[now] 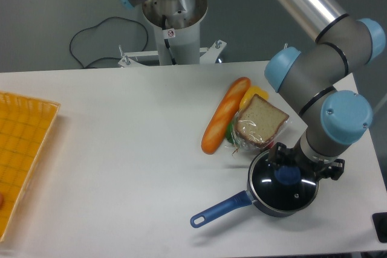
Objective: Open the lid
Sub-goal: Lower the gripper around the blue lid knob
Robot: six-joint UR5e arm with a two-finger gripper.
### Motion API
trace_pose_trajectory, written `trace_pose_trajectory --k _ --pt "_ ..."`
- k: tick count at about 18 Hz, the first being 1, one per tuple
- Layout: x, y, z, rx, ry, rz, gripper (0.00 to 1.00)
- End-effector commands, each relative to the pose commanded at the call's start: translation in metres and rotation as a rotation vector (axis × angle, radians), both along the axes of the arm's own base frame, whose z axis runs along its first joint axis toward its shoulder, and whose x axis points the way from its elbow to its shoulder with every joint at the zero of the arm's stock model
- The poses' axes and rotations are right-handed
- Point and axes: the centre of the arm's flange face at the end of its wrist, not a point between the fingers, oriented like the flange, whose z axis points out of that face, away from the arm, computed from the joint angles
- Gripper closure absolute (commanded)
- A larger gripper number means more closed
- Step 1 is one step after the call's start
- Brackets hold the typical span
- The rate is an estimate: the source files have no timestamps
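The tool (289,170) is seen lowered directly over the lid (284,188), at its blue knob (287,175); the fingers are apart, not clamped on the knob. The lid is seated on the saucepan (266,203), which is placed at the near right of the surface (121,149). The pan's blue handle (219,208) is pointed toward the near left. Just beyond the pan, on its far left side, a wrapped sandwich (260,122) is found, with a long orange bread roll (224,122) laid beside it on the left and a yellow item (253,94) partly hidden behind it. 1 orange tray (24,149) is located at the left edge of the surface, well apart from the pan. A black cable (97,43) is seen beyond the far edge, left of the arm's base (172,22).
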Motion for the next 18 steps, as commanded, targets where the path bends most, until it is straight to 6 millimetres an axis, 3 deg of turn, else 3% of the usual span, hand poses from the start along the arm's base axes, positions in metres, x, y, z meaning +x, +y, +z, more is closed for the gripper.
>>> trace_pose_trajectory --k 7,18 --pt "0.013 0.005 -0.011 0.001 -0.021 -0.022 0.00" --pt "0.007 -0.003 -0.014 0.022 0.008 -0.052 0.00"
